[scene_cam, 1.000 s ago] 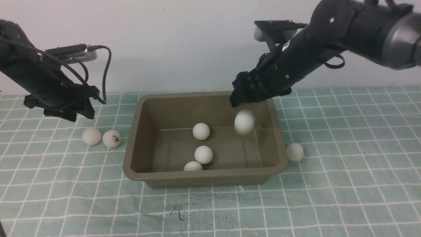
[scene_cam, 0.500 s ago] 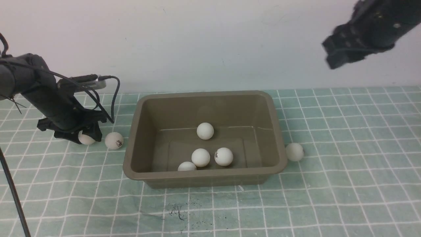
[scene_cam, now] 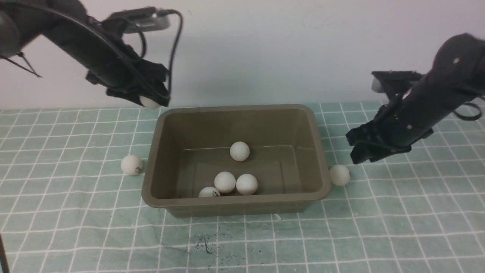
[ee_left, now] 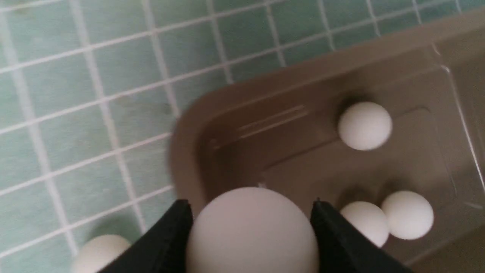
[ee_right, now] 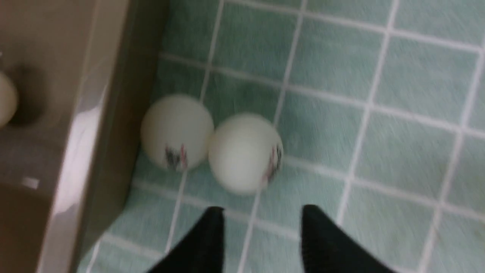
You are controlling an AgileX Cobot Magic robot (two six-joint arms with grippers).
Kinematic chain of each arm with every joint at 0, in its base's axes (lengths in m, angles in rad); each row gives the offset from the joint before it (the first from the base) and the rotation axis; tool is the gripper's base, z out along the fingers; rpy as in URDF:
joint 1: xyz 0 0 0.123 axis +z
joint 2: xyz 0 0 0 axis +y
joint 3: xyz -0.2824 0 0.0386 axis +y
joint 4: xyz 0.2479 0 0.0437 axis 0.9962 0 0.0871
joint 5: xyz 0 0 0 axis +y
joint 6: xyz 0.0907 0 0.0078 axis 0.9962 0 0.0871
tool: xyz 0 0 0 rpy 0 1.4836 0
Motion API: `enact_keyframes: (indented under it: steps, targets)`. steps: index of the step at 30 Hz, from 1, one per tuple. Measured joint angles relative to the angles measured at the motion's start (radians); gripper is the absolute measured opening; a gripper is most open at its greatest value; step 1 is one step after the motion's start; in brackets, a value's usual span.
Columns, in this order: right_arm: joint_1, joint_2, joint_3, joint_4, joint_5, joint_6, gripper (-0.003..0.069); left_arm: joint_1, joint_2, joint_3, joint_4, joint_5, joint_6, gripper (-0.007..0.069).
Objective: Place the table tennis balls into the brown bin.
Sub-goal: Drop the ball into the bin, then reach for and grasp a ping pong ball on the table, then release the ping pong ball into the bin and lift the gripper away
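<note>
Front view: the landmark is the rectangular olive-brown plastic bin (scene_cam: 242, 201), rim up. Four small matte white balls lie inside it; three are grouped close to its near wall and one (scene_cam: 240, 151) sits farther back, apart from them.

Left gripper (scene_cam: 146, 99): jaws closed on a round white table tennis ball (ee_left: 252, 233), carried above the table just outside the bin's far left corner. One white ball with a small dark logo (scene_cam: 132, 165) rests on the table just left of the bin.

Right gripper (ee_right: 263, 223): jaws apart, nothing between the fingertips, positioned to the right of the bin. The right wrist view shows two white balls outside the bin's right wall, the nearer to the wall (ee_right: 177, 132) and its neighbour (ee_right: 245, 153). They appear to touch, though blur leaves that contact uncertain.

Handling assessment: the balls should be light, hollow, smooth and quick to roll, with thin shells that could dent under a hard squeeze. Each is best taken across its widest part with gentle, even pressure. With the paired balls, a poorly centred finger may push one away. The held ball likely needs to pass over the rim and be released low, to limit bouncing.
</note>
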Motion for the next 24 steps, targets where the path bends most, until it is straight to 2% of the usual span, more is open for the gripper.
enact_keyframes:
  steps: [1,2,3,4,6,8,10,11,12,13,15,17,20,24]
  targets:
    - [0.006,0.022,0.000,0.006,-0.022,0.000,0.0359,-0.022,0.010,0.000,0.008,-0.001,0.001,0.0349]
    - [0.011,0.060,0.000,0.013,-0.052,0.000,0.0450,-0.071,0.037,0.000,0.031,-0.010,-0.003,0.0363]
    - [0.012,0.064,0.000,0.015,-0.052,0.000,0.0459,-0.071,0.037,0.000,0.031,-0.010,-0.003,0.0363]
    - [0.014,0.092,0.000,0.024,-0.069,-0.001,0.0517,-0.098,0.060,0.000,0.053,-0.020,-0.016,0.0403]
    - [0.016,0.125,0.000,0.041,-0.087,-0.004,0.0564,-0.123,0.078,0.000,0.076,-0.027,-0.037,0.0478]
    - [0.016,0.154,0.000,0.056,-0.097,-0.007,0.0568,-0.140,0.091,0.000,0.095,-0.036,-0.063,0.0564]
    - [0.017,0.168,-0.004,0.060,-0.098,-0.008,0.0484,-0.142,0.090,-0.017,0.110,-0.020,-0.101,0.0563]
    - [0.017,0.168,-0.009,0.059,-0.093,-0.008,0.0420,-0.140,0.088,-0.030,0.116,-0.006,-0.115,0.0534]
    - [0.017,0.168,-0.017,0.054,-0.084,-0.008,0.0341,-0.136,0.081,-0.046,0.126,0.010,-0.129,0.0471]
    - [0.013,0.162,-0.035,0.039,-0.068,-0.007,0.0347,-0.127,0.067,-0.076,0.153,0.038,-0.141,0.0358]
    - [0.000,0.138,-0.066,0.023,-0.020,0.007,0.0365,-0.108,0.039,-0.102,0.191,0.072,-0.147,0.0181]
    - [-0.028,0.081,-0.105,0.010,0.040,0.029,0.0365,-0.057,-0.007,-0.113,0.265,0.106,-0.150,0.0051]
    - [-0.050,-0.010,-0.158,0.032,0.096,0.027,0.0365,0.013,-0.024,-0.118,0.298,0.135,-0.149,0.0006]
    - [-0.024,-0.111,-0.194,0.179,0.087,-0.081,0.0365,0.090,0.017,-0.116,0.280,0.142,-0.127,0.0014]
